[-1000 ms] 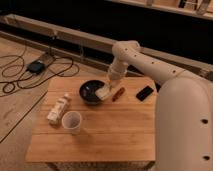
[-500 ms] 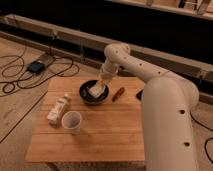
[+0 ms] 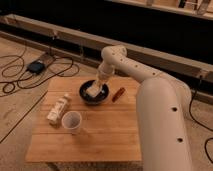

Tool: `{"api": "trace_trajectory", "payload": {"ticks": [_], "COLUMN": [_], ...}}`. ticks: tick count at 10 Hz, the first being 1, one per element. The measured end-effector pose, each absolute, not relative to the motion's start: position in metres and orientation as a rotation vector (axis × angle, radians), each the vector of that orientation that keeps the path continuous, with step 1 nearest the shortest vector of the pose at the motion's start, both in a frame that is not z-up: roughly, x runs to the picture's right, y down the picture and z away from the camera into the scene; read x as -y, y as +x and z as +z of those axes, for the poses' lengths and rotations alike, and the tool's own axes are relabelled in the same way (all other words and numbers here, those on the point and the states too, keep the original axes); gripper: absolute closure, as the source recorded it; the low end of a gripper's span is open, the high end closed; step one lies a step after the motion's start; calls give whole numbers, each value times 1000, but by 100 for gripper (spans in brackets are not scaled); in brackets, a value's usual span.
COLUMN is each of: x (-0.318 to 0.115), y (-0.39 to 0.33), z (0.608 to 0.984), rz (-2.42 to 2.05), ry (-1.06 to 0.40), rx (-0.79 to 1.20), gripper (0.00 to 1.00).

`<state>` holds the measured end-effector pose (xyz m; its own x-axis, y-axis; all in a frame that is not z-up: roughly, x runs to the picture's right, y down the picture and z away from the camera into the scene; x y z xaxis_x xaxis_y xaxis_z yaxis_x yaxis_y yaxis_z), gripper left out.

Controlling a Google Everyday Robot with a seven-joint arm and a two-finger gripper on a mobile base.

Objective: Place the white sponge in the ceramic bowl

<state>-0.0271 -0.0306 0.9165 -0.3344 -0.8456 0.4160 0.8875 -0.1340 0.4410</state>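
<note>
1 gripper (image 3: 98, 86) hung over the ceramic bowl (image 3: 85, 96) at the table's (image 3: 100, 140) far side, seemingly releasing the white sponge (image 3: 93, 92) inside it. Lifting before a full release could drag the sponge back out.

Gripper (image 3: 96, 86) sits low over the ceramic bowl (image 3: 85, 96), too blurry to read. White sponge (image 3: 92, 92) under it partly covered, contact w/ bowl unclear. Arm's big shell hides table's (image 3: 75, 145) right side. Small red-brown item (image 3: 118, 94) by bowl too small to ID.
</note>
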Motion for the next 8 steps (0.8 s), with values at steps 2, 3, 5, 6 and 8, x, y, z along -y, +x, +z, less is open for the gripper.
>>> {"api": "trace_trajectory", "payload": {"ticks": [2, 3, 5, 6, 8], "x": [34, 36, 42, 42, 42], "y": [-28, -29, -28, -26, -28], "z": [917, 916, 914, 914, 914], "rz": [-1764, -1768, -1775, -1774, -1775], "ry": [-63, -50, -27, -29, -27], "rx": [734, 729, 710, 709, 710], "gripper": [20, 20, 20, 20, 20]}}
